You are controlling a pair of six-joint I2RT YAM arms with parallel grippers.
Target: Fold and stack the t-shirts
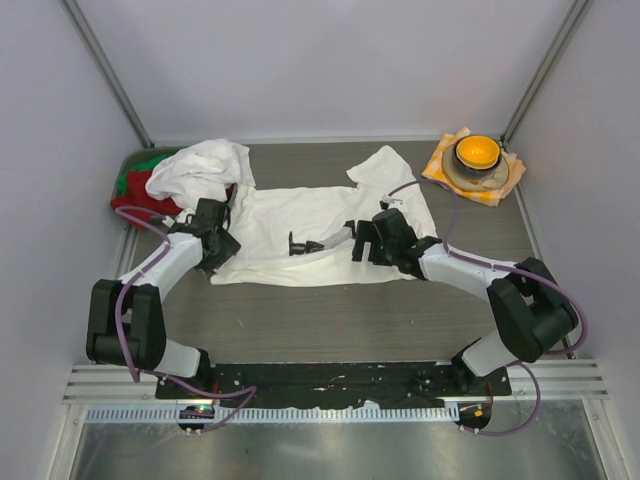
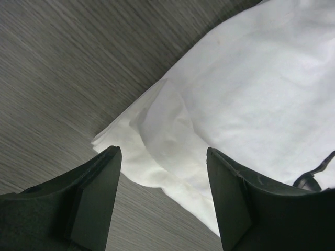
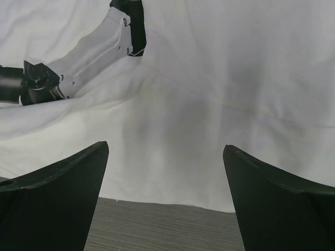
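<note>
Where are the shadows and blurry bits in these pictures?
Right wrist view: a soft grey shadow lies on the shirt ahead of the open right fingers; left wrist view: the left fingers look dark, the table grain streaky; top view: even light, a pale sheen on the metal strip at the bottom.

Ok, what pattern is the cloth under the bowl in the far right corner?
Orange and white checks; the cloth shows best in the top external view.

we see a dark grey wood-grain table (image 1: 330, 325) boxed in by plain pale walls (image 1: 320, 60). a ribbed metal rail (image 1: 100, 385) runs along its near edge.
</note>
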